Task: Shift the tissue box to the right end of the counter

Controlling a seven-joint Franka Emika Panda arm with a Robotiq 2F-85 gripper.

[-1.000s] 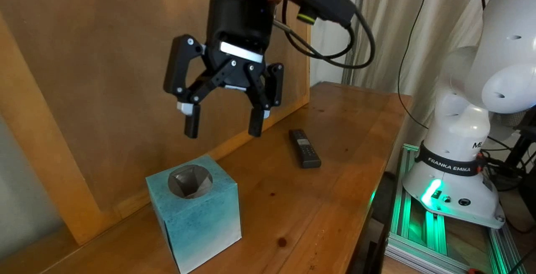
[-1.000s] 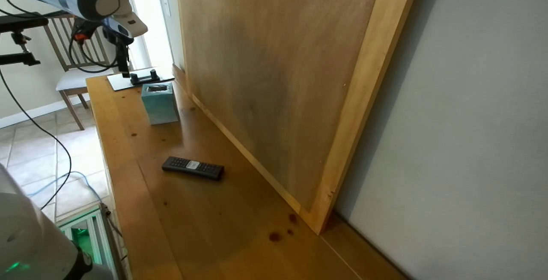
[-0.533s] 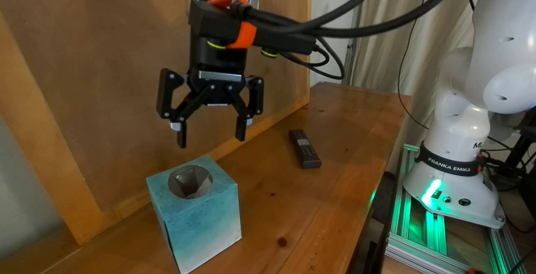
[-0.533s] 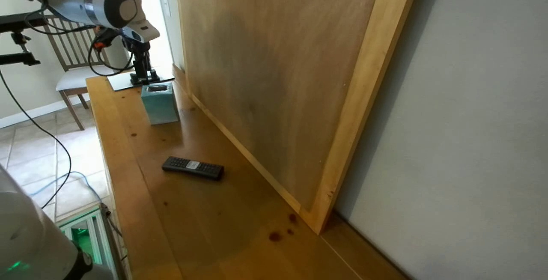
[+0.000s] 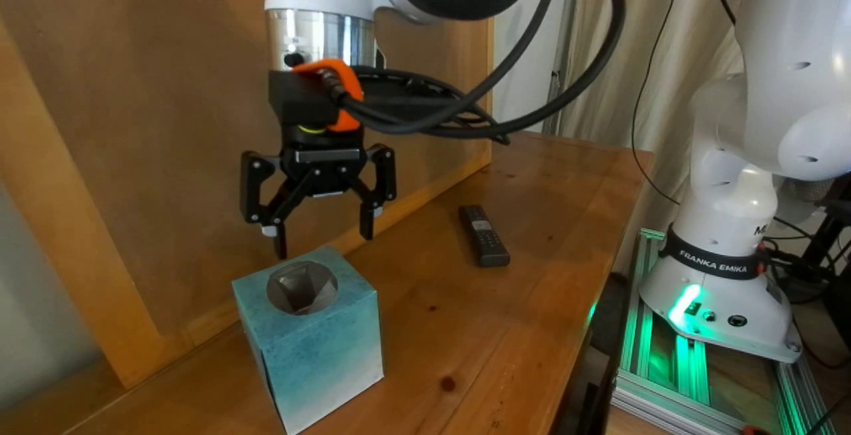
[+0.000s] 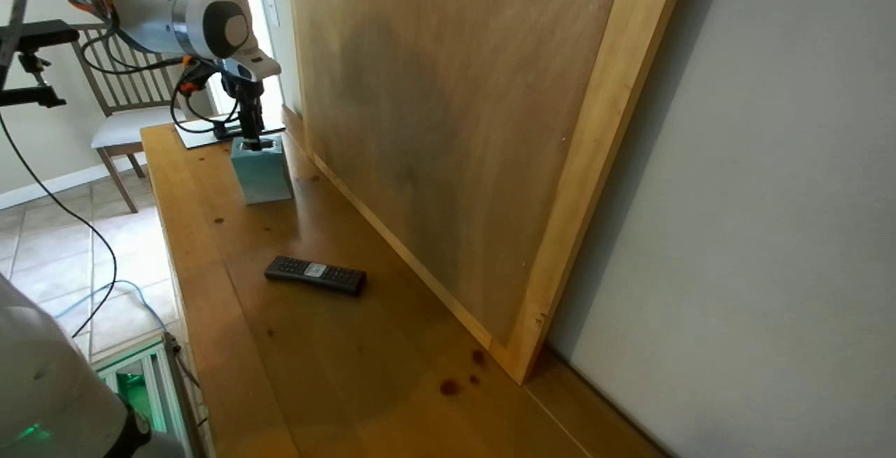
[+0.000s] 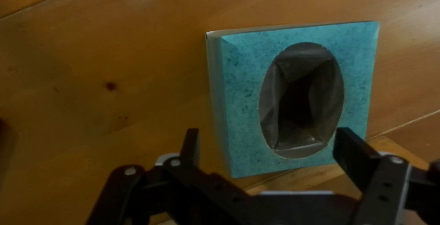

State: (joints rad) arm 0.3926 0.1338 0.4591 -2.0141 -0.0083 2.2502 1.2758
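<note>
Our jaws have come down toward the tissue box [image 5: 319, 345], upright on the counter [image 5: 505, 328]. They stand spread and empty. The box looks too wide to straddle, so we'd lower one jaw into its opening [image 7: 301, 99], the other outside, pinching lightly.

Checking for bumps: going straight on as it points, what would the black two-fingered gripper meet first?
Probably the teal cube-shaped cardboard tissue box, which seems partly beneath the gripper; depth is unclear.
</note>
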